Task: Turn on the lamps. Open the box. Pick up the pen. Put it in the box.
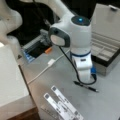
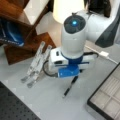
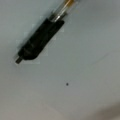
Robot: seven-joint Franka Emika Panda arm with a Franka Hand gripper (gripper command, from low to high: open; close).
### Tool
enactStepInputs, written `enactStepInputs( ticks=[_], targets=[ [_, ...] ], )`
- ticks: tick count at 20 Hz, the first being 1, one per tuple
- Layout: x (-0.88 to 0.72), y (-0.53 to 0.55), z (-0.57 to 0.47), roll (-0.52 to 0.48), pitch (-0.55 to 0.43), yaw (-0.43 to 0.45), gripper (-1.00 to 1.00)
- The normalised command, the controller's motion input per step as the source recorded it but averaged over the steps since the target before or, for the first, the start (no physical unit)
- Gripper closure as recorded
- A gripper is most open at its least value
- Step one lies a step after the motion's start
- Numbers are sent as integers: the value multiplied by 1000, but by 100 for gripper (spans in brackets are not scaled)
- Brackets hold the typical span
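Hovering low over the desk (image 1: 105, 105), my claw (image 1: 85, 79) is hidden under my wrist, so I cannot tell its opening; the pen (image 1: 86, 86) lies flat just below it, its long axis slanting in both front views, and the box (image 1: 106, 47) stands open beside

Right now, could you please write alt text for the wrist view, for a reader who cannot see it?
A slim black pen lies diagonally on a plain pale grey table, its dark end toward the view's left and its clear, silvery part running off the top edge. The gripper does not show in this view.
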Motion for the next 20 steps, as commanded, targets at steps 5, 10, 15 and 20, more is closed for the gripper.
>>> enactStepInputs(
  ticks=[5, 10, 15, 20],
  targets=[
    [189, 45, -178, -5, -15, 18, -100],
    [155, 37, -91, -5, -21, -3, -100],
    [139, 20, -91, 0, -40, -10, -100],
    [144, 47, -163, 29, -53, -34, -100]
  ],
)
